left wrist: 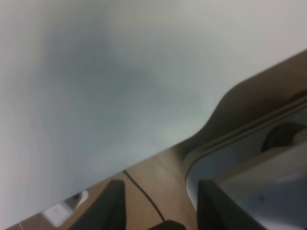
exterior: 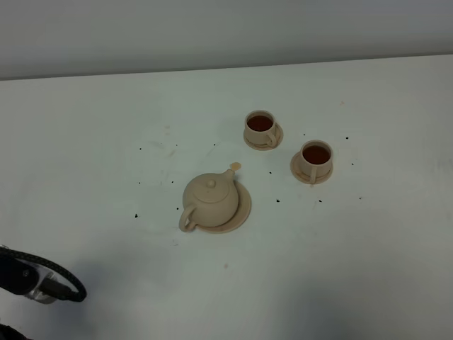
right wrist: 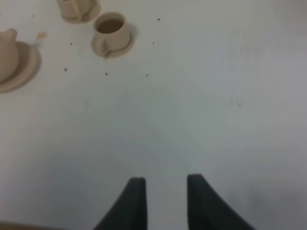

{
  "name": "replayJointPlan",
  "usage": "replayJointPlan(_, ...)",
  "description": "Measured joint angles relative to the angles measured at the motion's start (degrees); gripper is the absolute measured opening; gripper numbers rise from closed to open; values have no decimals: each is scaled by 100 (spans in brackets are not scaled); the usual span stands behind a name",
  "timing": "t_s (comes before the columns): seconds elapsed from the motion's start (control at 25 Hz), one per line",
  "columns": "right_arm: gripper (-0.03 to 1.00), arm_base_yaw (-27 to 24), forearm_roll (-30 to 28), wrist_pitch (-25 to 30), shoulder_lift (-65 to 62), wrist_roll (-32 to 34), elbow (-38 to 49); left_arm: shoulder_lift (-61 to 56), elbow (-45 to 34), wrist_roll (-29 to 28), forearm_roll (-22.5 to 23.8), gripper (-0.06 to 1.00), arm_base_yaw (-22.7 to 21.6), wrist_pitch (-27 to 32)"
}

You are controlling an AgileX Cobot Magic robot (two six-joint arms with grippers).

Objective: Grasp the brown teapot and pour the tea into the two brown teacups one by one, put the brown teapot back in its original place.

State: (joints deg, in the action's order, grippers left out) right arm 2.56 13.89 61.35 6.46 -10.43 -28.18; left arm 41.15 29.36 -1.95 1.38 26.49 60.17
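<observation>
Brown teapot (exterior: 210, 199) sitting on its round saucer (exterior: 243, 210) near the middle of the white worktop (exterior: 368, 269), lid on, loop handle pointing toward the near left, spout toward the far right. Tiny tan chip (exterior: 235, 166) lying just past the spout tip.

2 brown teacups off to the far right of the pot, well apart from it and near each other: far teacup (exterior: 260, 127) and right teacup (exterior: 316, 158). Both upright on their flared bases, both holding dark reddish-brown liquid. Scattered dark specks (exterior: 277, 200) all over the worktop around the set.

Left arm (exterior: 39, 278) only just peeking in at the near left corner of the high view, way clear of the pot. Left pincer (left wrist: 160, 206) spread, nothing between its 2 dark fingers, hanging over the worktop edge with wooden floor (left wrist: 163, 175) and a black cable (left wrist: 142, 193) below. Pretty blurry there.

Right pincer (right wrist: 165, 201) spread too, empty, hovering over bare worktop well back from the set. Same wrist view catches 1 full teacup (right wrist: 111, 31), a bit of the other one (right wrist: 76, 8) and a slice of the teapot (right wrist: 7, 52) on the saucer (right wrist: 26, 67) at the frame edge. Can't spot the right arm in the high view at all.
</observation>
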Motion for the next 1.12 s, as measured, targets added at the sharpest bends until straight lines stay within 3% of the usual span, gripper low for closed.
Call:
replayJointPlan(0.32, 24, 0, 0, 0, 0, 0, 0, -584, -24, 101, -5, 40, -80, -84)
replayJointPlan(0.56, 24, 0, 0, 0, 0, 0, 0, -1386, -24, 195, -35, 40, -1340, -84)
replayJointPlan(0.72, 24, 0, 0, 0, 0, 0, 0, -1958, -24, 337, -100, 40, -1896, -84)
replayJointPlan(1.12, 24, 0, 0, 0, 0, 0, 0, -3332, -35, 404, -138, 40, -2036, -84)
